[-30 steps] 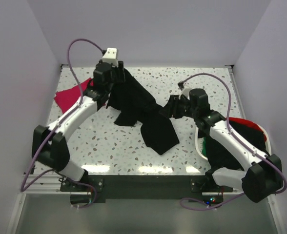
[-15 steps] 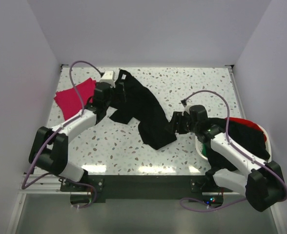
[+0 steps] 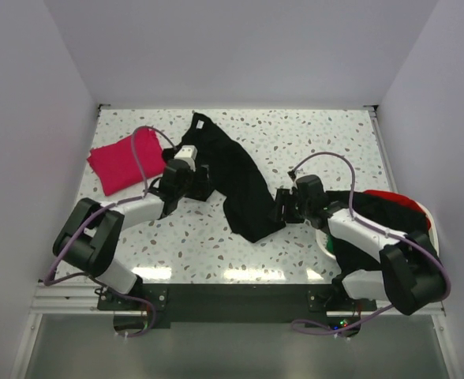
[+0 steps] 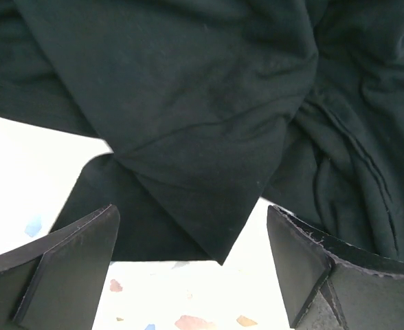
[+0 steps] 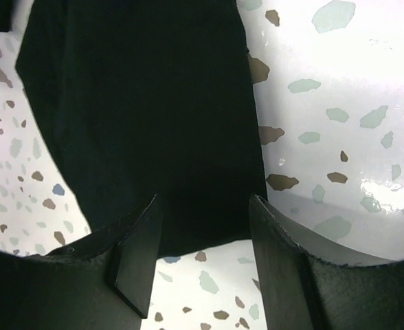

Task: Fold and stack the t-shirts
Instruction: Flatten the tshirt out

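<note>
1. On the speckled table point(image 3: 334, 142), centre: black t-shirt point(image 3: 233, 170), unfolded and rumpled, the largest item. Its long axis runs diagonally, with the narrow end pointing far-left and the broader end near-right.
2. Far left of the table: magenta t-shirt point(image 3: 121, 162), folded to a small rectangle, close beside the black one.
3. Right edge: red t-shirt point(image 3: 391, 197), heaped with green and black cloth beside the right arm.
4. Left gripper point(image 3: 198, 180): fingers point(image 4: 64, 268) spread wide, pinching nothing. A loose corner of the black t-shirt lies just ahead of them, on the shirt's left side.
5. Right gripper point(image 3: 282, 207): fingers point(image 5: 137, 254) apart, straddling the near-right end. The cloth lies flat between them, not pinched. Judged the nearer arm for that end, as the left is for the side corner.
</note>
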